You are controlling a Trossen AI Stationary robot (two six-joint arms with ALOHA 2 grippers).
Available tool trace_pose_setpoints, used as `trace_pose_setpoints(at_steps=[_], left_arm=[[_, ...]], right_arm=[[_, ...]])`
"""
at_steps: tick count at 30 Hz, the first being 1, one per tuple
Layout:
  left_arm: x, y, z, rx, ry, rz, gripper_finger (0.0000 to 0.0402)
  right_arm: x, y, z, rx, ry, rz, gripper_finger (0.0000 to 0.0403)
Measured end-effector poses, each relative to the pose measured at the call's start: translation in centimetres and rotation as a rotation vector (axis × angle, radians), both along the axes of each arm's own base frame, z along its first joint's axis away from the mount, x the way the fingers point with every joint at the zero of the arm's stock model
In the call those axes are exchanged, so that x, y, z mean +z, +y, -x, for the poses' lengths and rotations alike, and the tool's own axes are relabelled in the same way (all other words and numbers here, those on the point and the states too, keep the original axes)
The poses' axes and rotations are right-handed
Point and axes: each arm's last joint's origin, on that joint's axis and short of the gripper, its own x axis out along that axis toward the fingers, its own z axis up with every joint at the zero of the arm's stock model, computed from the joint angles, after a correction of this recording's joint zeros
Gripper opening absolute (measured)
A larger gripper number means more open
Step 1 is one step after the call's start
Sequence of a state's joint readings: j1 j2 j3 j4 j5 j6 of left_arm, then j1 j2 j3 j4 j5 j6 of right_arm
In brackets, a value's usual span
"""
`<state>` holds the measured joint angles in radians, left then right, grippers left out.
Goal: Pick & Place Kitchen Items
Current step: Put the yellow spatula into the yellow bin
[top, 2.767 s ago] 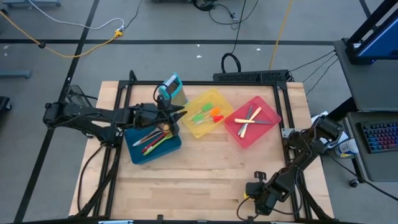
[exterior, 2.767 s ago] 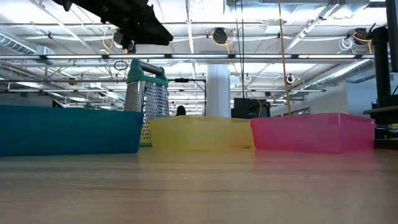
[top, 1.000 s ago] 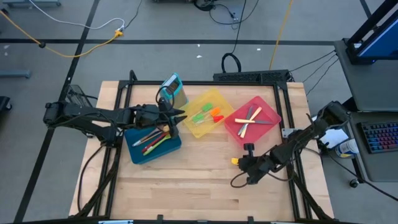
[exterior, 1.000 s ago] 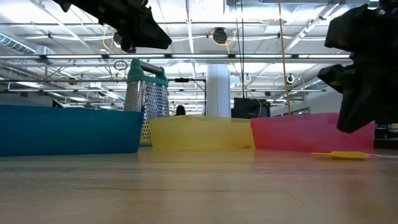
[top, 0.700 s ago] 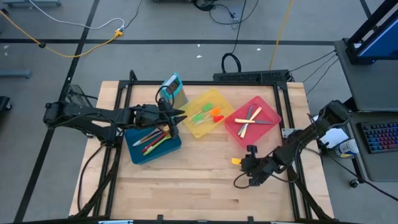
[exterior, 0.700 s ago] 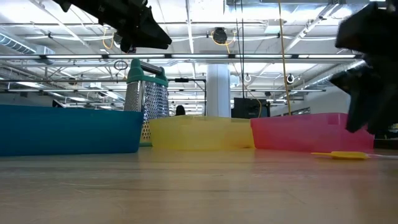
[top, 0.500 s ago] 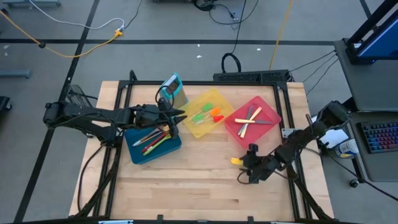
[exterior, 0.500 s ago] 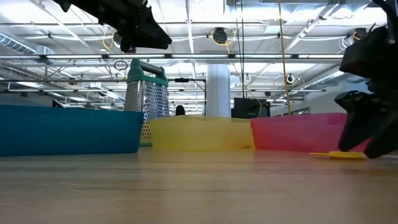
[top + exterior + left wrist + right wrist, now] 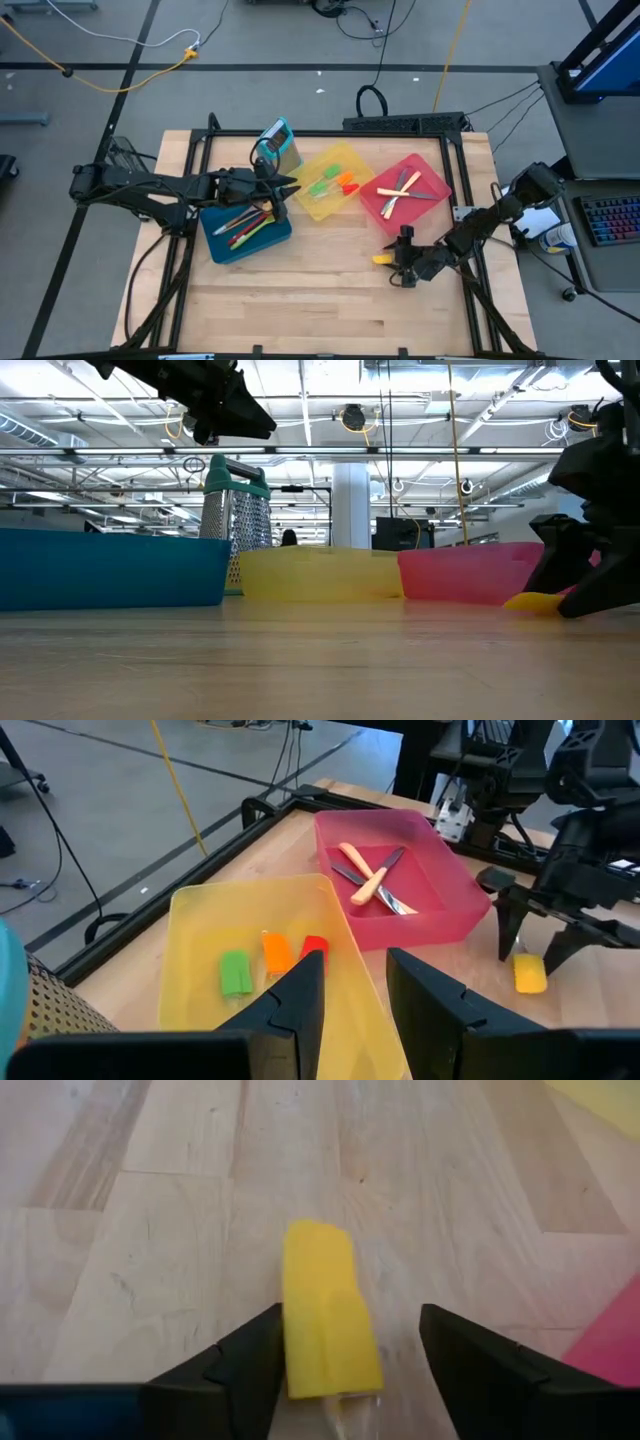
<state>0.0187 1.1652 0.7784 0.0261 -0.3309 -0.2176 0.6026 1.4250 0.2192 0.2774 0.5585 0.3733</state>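
I'm seeing the right hand (image 9: 399, 257) sitting low over the desk (image 9: 320, 310), just in front of the red bin (image 9: 410, 196), fingers spread wide with the yellow-headed mini spatula (image 9: 326, 1312) lying flat on the wood between them. In the right wrist view the yellow head is lying between the two dark fingers (image 9: 232, 1363), touching the left one. In the low view the spatula (image 9: 533, 601) is resting on the desk right by the red bin's (image 9: 470, 571) front wall, with the right hand (image 9: 580, 575) straddling it.

The left hand (image 9: 284, 188) is hovering above the gap between the blue bin (image 9: 222, 244) and the yellow bin (image 9: 312, 205), beside the box grater (image 9: 276, 142). Its fingers (image 9: 300, 1003) are standing partly apart with nothing between them.

The blue bin is holding a pile of long, thin red, green and white items (image 9: 248, 219). The yellow bin is holding green, orange and red mini spatulas (image 9: 272, 958). The red bin is holding cream-handled knives (image 9: 368, 880) crossed over each other.
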Motion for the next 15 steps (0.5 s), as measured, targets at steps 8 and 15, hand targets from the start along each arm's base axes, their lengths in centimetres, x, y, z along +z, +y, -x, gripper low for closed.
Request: trace_pose_setpoints(at_steps=[8, 15], left_arm=[[0.00, -0.04, 0.00, -0.001, 0.000, 0.001, 0.0113], [0.00, -0.25, -0.01, -0.006, -0.004, 0.011, 0.0113]], right_arm=[[-0.58, -0.88, 0.63, 0.052, 0.009, 0.039, 0.0111], [-0.08, -0.55, 0.04, 0.048, -0.074, -0.002, 0.0021]])
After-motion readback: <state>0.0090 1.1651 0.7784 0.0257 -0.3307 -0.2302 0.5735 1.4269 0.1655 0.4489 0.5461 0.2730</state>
